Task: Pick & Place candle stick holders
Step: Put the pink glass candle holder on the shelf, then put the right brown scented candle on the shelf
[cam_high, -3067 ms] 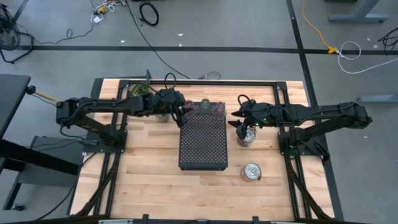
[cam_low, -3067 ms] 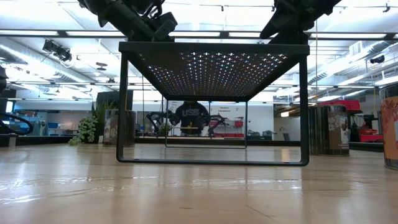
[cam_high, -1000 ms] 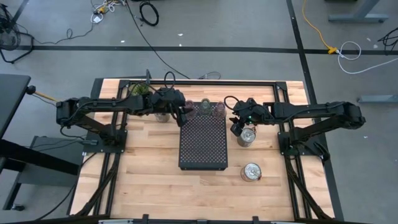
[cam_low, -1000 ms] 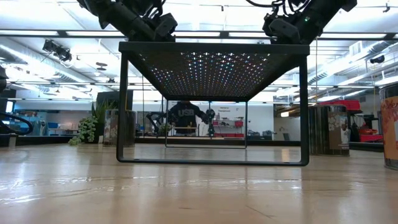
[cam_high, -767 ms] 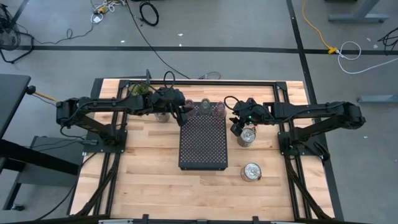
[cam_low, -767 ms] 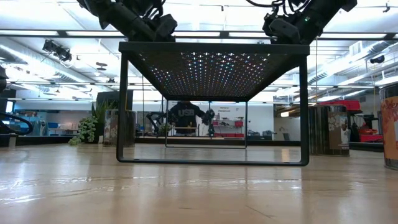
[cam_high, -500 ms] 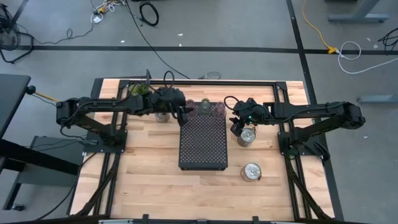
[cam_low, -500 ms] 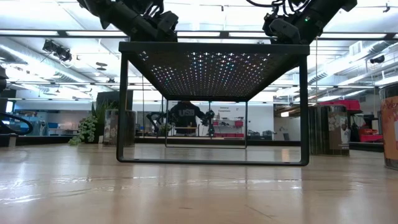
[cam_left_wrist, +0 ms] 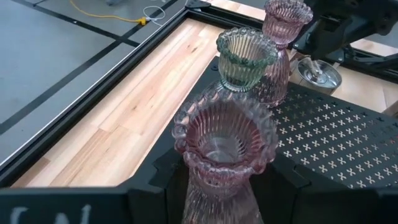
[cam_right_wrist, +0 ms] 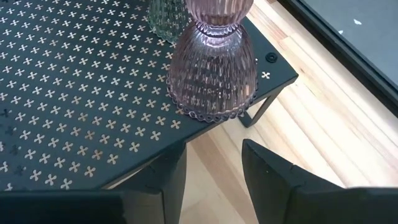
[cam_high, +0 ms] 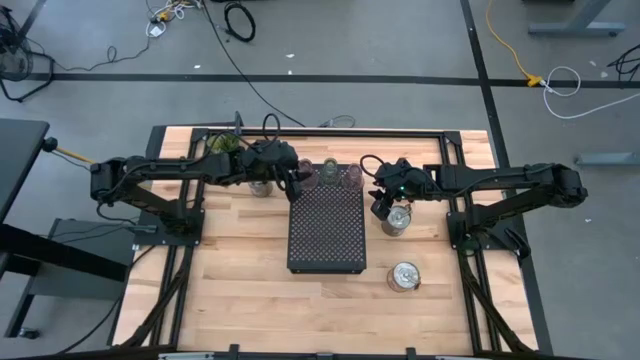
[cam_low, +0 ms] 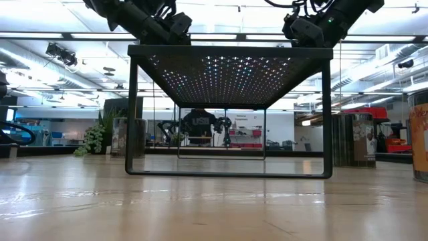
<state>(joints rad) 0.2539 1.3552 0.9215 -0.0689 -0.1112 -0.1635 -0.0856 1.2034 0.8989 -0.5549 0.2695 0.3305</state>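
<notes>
On black tray (cam_left_wrist: pixel 348 143), pink holder (cam_left_wrist: pixel 224 155) sits between left claw (cam_left_wrist: pixel 230 208) fingers.

1. Grey concrete floor (cam_high: pixel 380 40) beyond both claws, crossed by black tape lines (cam_high: pixel 300 78).
2. Loose on that floor: a black cable coil (cam_high: pixel 240 20) far out past the left claw (cam_high: pixel 296 180), a yellow cable (cam_high: pixel 505 45) and a white cable (cam_high: pixel 575 85) out past the right claw (cam_high: pixel 380 205).
3. Pale wooden table top (cam_high: pixel 240 290) under both claws.
4. Dark desk (cam_high: pixel 15 170) well outward of the left claw, off the table's edge.
5. Far behind the claws at table height: long ceiling strip lights (cam_low: pixel 221 35), a leafy plant (cam_low: pixel 93 139), red equipment (cam_low: pixel 394 144).
</notes>
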